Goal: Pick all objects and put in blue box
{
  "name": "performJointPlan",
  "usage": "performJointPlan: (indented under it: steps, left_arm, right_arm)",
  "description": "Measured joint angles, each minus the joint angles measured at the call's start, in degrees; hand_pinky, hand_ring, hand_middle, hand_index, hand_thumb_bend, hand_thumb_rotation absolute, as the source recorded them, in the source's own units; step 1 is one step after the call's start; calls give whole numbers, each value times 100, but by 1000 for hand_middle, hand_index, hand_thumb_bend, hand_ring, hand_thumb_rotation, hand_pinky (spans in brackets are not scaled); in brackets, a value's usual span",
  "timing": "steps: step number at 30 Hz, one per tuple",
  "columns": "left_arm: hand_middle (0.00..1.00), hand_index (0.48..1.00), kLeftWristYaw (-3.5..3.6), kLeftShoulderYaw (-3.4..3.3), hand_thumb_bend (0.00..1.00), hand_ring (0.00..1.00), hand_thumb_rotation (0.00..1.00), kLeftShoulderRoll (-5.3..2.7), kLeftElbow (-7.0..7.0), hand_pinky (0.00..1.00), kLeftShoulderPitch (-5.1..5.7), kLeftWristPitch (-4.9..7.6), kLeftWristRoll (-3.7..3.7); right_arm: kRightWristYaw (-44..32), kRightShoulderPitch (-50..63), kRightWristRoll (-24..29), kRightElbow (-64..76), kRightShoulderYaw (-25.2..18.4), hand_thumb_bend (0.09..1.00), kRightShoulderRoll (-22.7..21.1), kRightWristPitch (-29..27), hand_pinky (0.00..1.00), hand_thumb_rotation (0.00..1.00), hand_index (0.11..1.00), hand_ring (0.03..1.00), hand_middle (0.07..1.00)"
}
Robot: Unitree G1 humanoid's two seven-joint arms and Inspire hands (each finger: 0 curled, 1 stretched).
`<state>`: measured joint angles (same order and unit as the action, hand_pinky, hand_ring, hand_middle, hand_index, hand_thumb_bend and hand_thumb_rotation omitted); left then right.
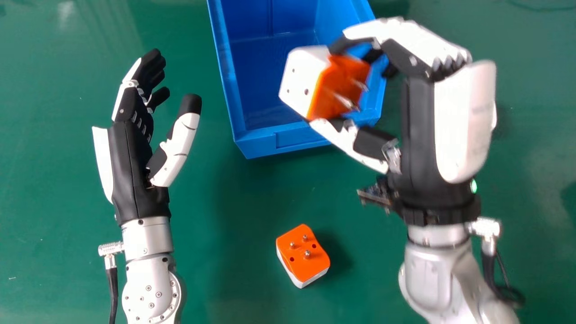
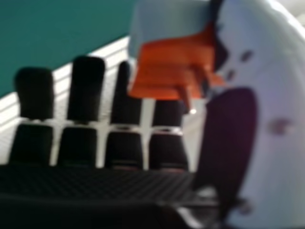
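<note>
Our right hand [image 1: 463,121] has fingers curled round orange-white plug adapter [image 1: 300,76], over blue box [image 1: 233,103]. Looks light, stiff, slick; we'd grip casing sides, clear of pins. Second adapter [image 1: 302,254] lies on surface [image 1: 243,279]. Left hand [image 1: 130,166]: fingers relaxed.

On the table [image 1: 54,252], the box [image 1: 292,140] sits ahead of me, to the right of my left hand [image 1: 130,157]. My right hand [image 1: 418,135] holds the first plug [image 1: 299,74] between thumb and fingers, in line with the box's near right part as I look down. The second plug [image 1: 302,255] lies on the table, nearer me than the box.
</note>
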<state>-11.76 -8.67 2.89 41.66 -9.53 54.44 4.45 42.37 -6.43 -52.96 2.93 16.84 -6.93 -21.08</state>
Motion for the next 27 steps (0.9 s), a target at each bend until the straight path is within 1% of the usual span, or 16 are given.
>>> performJointPlan:
  steps: [4, 7, 9, 13, 16, 19, 23, 27]
  left_arm:
    - [848, 812, 0, 0, 673, 859, 508, -10, 0, 823, -23, -5, -6]
    - [848, 812, -27, -6, 675, 858, 510, -7, 1, 821, -44, -14, -3]
    - [847, 811, -53, -5, 676, 857, 512, -6, 3, 820, -67, -20, -4]
    - [847, 811, -50, 2, 673, 858, 512, -7, 29, 820, -133, -19, -18]
    - [847, 811, -48, 4, 671, 858, 509, -8, 53, 819, -173, -18, -45]
    - [847, 811, -51, 4, 670, 858, 508, -2, 62, 818, -209, -14, -42]
    - [847, 811, -52, 1, 664, 859, 505, 7, 88, 820, -217, -10, -41]
    - [847, 812, -60, 3, 660, 858, 503, 15, 110, 820, -224, -11, -31]
  right_arm:
    - [-157, -461, 0, -281, -5, 493, -78, 52, 295, 0, 492, 435, 543]
    - [-193, -898, -20, -634, -1, 493, -247, 19, 296, 0, 493, 438, 542]
    - [-215, -1261, -62, -898, 4, 493, -351, -18, 297, 0, 494, 441, 541]
    - [-329, -2071, -167, -1486, 105, 493, -527, -6, 300, 0, 497, 448, 536]
    - [-440, -2638, -380, -1969, 239, 493, -613, 108, 302, 0, 499, 450, 533]
    - [-372, -3233, -593, -2755, 399, 494, -688, 206, 307, 0, 496, 453, 528]
    - [-265, -3912, -647, -3833, 638, 495, -760, 291, 311, 0, 492, 457, 525]
    - [-257, -4292, -840, -4482, 949, 495, -830, 465, 309, 0, 492, 458, 527]
